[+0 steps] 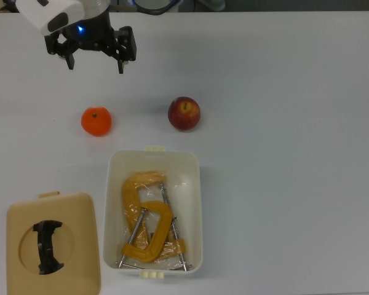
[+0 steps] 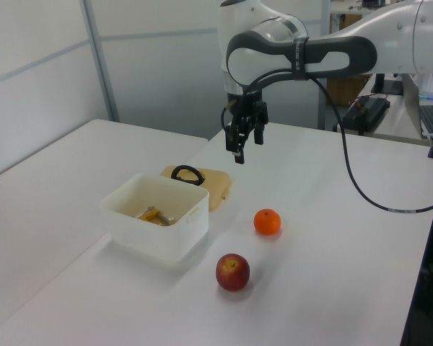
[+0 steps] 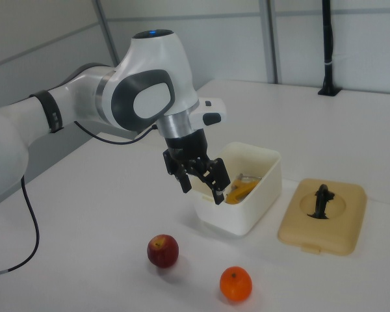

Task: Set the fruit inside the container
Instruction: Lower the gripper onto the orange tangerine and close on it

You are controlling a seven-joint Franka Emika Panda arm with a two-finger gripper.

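Observation:
An orange [image 1: 96, 121] and a dark red apple [image 1: 184, 114] rest on the white table, apart from each other, just beyond the short end of the cream-white container [image 1: 154, 153]. My gripper [image 1: 95, 64] hangs open and empty above the table, past the orange in the top view, nearer the orange than the apple. In the left view the gripper [image 2: 247, 148] is above and behind the orange [image 2: 267, 222], with the apple [image 2: 232, 272] nearest the camera. In the right view the gripper [image 3: 201, 193] hovers before the container [image 3: 247, 208].
Two yellow-orange C-clamps [image 1: 149, 224] lie inside the container. A flat tan lid [image 1: 80, 215] with a black handle lies beside it, at the top view's lower left. The arm's black cable [image 2: 353, 180] hangs on the left view's right.

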